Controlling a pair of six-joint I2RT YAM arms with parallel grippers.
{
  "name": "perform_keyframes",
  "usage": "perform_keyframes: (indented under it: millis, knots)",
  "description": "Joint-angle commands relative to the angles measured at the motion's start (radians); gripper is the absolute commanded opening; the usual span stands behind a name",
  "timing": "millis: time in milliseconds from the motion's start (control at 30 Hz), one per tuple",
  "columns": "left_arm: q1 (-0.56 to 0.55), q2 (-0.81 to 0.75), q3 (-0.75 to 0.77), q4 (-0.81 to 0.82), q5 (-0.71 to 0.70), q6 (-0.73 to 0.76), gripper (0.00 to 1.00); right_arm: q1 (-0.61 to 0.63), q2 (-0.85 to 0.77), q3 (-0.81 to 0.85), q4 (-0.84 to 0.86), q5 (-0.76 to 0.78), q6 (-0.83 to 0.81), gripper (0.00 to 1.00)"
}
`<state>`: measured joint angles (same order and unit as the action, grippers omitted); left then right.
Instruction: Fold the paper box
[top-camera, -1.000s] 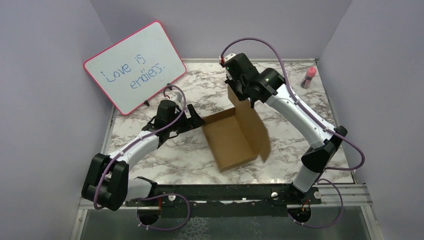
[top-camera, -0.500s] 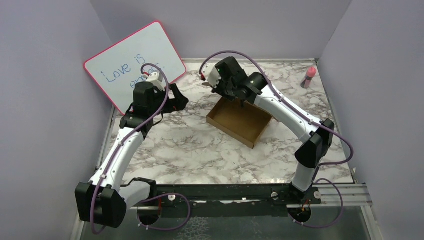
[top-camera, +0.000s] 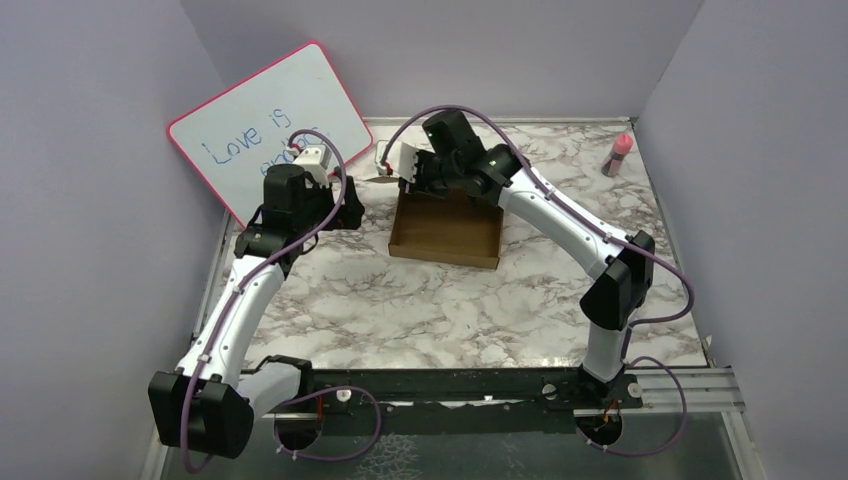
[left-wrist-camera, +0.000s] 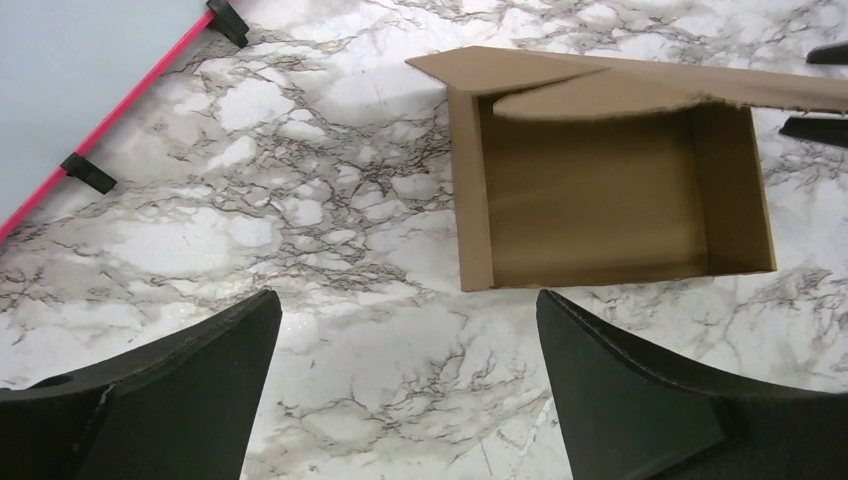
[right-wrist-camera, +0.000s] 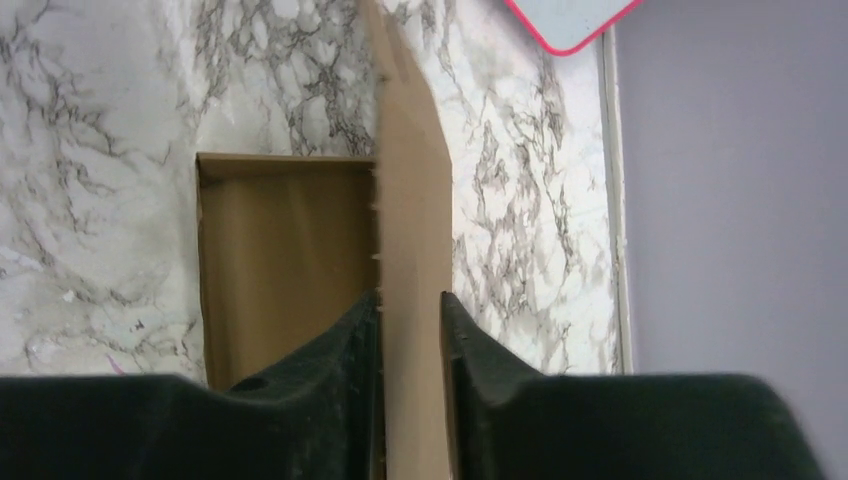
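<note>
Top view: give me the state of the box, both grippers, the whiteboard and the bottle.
paper box: shallow open tray lying flat, lid flap lifted, not closed.
left gripper: open, empty, off to the box's side.
right gripper: jaws narrow around the lid flap; grip unclear.
whiteboard: propped upright, written on.
pink bottle: standing upright.

Light: we see bright, even light from above across the table (top-camera: 400, 300).
Shadows: we find them soft; the box (top-camera: 445, 232) is dim inside.
Focus: we see the right fingers (right-wrist-camera: 340, 360) and left fingers (left-wrist-camera: 640, 390) soft, near the lens.
Top view: we find it sharp.
</note>
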<state>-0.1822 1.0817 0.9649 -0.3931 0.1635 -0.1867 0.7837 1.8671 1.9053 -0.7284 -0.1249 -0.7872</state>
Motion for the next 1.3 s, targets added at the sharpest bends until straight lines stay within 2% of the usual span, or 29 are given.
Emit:
perform_keyframes:
  millis: [0,67,167,267,500,700,867,1100,1267]
  knots:
    - [0.007,-0.019,0.034,-0.009,-0.033,0.076,0.99,-0.004,-0.028,0.0,0.127,0.048,-0.016,0.38]
    - [0.007,-0.007,0.044,-0.006,-0.029,0.078,0.99,-0.004,-0.053,-0.033,0.172,0.112,0.012,0.48]
    - [0.007,0.036,0.069,0.003,0.01,0.077,0.99,-0.007,-0.093,-0.074,0.209,0.215,0.063,0.56]
    - [0.007,0.096,0.105,0.006,0.052,0.075,0.99,-0.015,-0.163,-0.153,0.24,0.242,0.108,0.68]
    - [0.007,0.217,0.169,0.051,0.172,0.143,0.99,-0.082,-0.357,-0.345,0.256,0.253,0.209,0.81]
    - [0.008,0.278,0.201,0.091,0.213,0.219,0.97,-0.173,-0.452,-0.449,0.264,0.191,0.267,0.82]
    - [0.009,0.312,0.245,0.139,0.25,0.262,0.96,-0.214,-0.464,-0.508,0.309,0.187,0.278,0.82]
    - [0.009,0.401,0.324,0.13,0.338,0.315,0.95,-0.262,-0.436,-0.496,0.331,0.174,0.283,0.82]
    - [0.009,0.436,0.34,0.131,0.34,0.35,0.94,-0.279,-0.441,-0.481,0.349,0.15,0.277,0.83]
